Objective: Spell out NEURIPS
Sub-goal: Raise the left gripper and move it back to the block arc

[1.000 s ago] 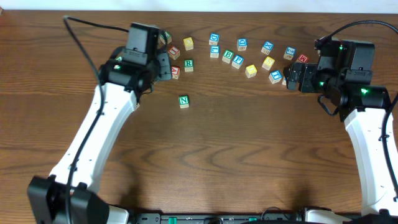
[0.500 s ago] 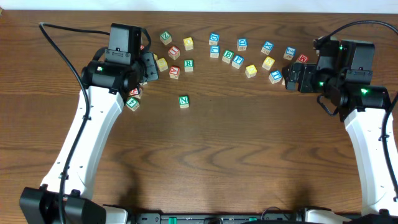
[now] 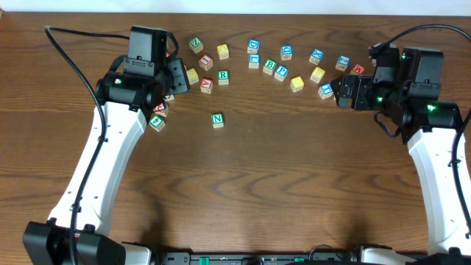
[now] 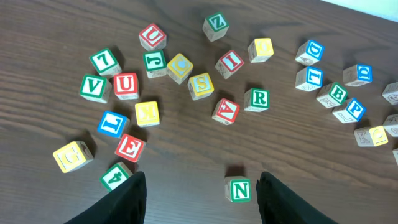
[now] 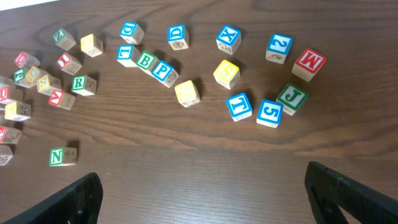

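Letter cubes lie scattered on the brown table (image 3: 280,169). In the left wrist view I read green N (image 4: 239,190), red E (image 4: 129,147), red U (image 4: 125,85), green R (image 4: 256,99), red I (image 4: 229,63), blue P (image 4: 352,110) and a yellow-topped S (image 4: 200,86). My left gripper (image 4: 202,199) hangs open above the table. N lies on the wood just inside its right fingertip, untouched. From overhead, N (image 3: 217,120) sits alone below R (image 3: 223,76). My right gripper (image 5: 208,199) is wide open over bare wood, with N (image 5: 57,156) far to its left.
Other letter and number cubes lie around: a green 4 (image 4: 115,175), V (image 4: 93,87) and A (image 4: 225,111) on the left, and M (image 5: 309,63), J (image 5: 291,98), 5 (image 5: 270,112) and T (image 5: 239,106) on the right. Black cables (image 3: 77,55) trail off both arms.
My left arm has drawn back to the left, uncovering the cubes near its elbow, and its jaws have widened a little. The right gripper has edged slightly left.
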You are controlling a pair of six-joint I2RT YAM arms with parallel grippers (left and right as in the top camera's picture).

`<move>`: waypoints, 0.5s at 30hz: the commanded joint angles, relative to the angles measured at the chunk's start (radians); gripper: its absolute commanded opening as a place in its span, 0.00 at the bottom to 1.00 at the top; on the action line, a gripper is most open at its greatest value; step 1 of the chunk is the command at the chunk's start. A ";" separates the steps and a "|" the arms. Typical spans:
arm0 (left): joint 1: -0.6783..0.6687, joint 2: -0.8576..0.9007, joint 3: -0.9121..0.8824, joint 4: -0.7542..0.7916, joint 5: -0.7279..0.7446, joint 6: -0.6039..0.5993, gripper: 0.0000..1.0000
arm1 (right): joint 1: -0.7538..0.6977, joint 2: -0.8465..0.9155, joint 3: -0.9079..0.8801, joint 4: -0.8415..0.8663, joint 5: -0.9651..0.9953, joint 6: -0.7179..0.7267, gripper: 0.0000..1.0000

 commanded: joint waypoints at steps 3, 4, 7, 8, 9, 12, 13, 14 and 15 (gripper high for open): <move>0.002 -0.013 0.021 0.009 -0.001 -0.003 0.59 | 0.018 -0.005 0.021 -0.010 -0.020 0.004 0.98; 0.002 -0.012 0.021 0.012 0.000 -0.003 0.59 | 0.022 -0.005 0.021 -0.010 -0.019 0.004 0.98; 0.001 0.002 0.021 0.024 0.006 -0.045 0.60 | 0.037 -0.005 0.021 -0.006 -0.007 0.019 0.98; 0.002 0.011 0.021 0.025 0.006 -0.063 0.59 | 0.042 -0.005 0.021 -0.002 -0.005 0.019 0.98; 0.000 0.021 0.021 0.028 0.006 -0.068 0.59 | 0.047 -0.005 0.021 0.004 -0.005 0.019 0.98; 0.000 0.051 0.021 0.034 0.006 -0.074 0.59 | 0.057 -0.005 0.021 0.016 -0.005 0.034 0.98; -0.001 0.063 0.021 0.036 0.006 -0.082 0.59 | 0.060 -0.005 0.021 0.016 -0.005 0.034 0.98; 0.000 0.072 0.021 0.039 0.006 -0.092 0.59 | 0.064 -0.005 0.021 0.016 -0.005 0.034 0.98; 0.000 0.080 0.021 0.040 0.006 -0.102 0.59 | 0.066 -0.005 0.021 0.016 -0.005 0.034 0.98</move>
